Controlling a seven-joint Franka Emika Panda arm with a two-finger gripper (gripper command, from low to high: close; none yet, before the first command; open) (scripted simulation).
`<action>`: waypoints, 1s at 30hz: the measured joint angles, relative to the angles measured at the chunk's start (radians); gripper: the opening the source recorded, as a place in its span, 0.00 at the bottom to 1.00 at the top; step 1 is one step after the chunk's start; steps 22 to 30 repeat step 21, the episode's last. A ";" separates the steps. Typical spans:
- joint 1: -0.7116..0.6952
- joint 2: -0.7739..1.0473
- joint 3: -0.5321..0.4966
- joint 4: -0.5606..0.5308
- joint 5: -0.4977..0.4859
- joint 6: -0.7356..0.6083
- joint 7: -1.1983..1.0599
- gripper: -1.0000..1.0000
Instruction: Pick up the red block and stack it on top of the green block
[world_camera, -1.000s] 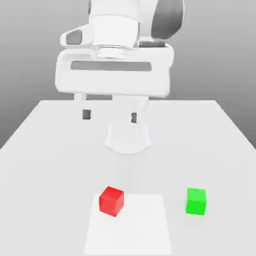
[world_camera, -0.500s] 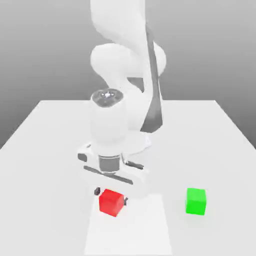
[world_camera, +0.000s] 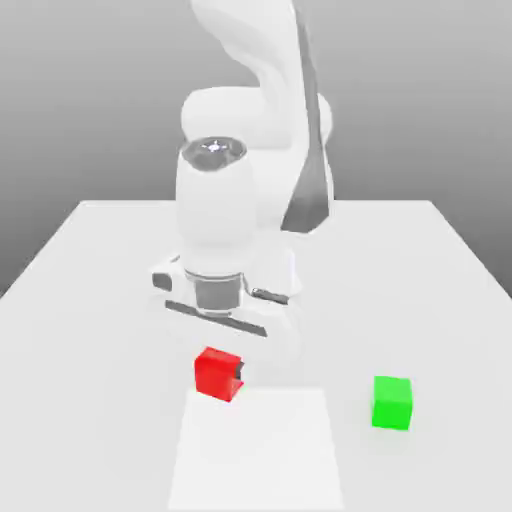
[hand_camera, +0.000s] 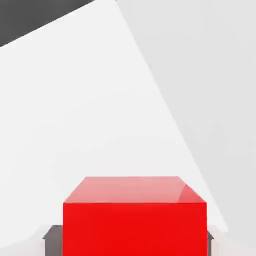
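Note:
The red block (world_camera: 214, 370) hangs just above the white table, a little left of centre in the exterior view, with my gripper (world_camera: 218, 378) shut on it. A dark fingertip (world_camera: 238, 376) shows at the block's right side. In the hand view the red block (hand_camera: 135, 215) sits between the two dark pads (hand_camera: 51, 234), held on both sides. The green block (world_camera: 392, 402) rests on the table to the exterior view's right of the red block, well apart from the gripper.
The white table (world_camera: 100, 300) stretches wide on both sides. A brighter white rectangle (world_camera: 258, 450) marks its front, under and in front of the red block. My arm's base (world_camera: 285, 275) stands behind the gripper.
The arm came down from high above the table, the fingers closed on the red block, and the block has since risen slightly off the surface.

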 joint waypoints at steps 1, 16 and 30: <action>0.034 -0.006 0.018 0.007 0.004 -0.014 -0.004 0.00; 0.250 0.099 0.187 0.090 -0.160 -0.017 0.101 0.00; 0.249 0.186 0.189 0.090 -0.174 0.083 0.111 1.00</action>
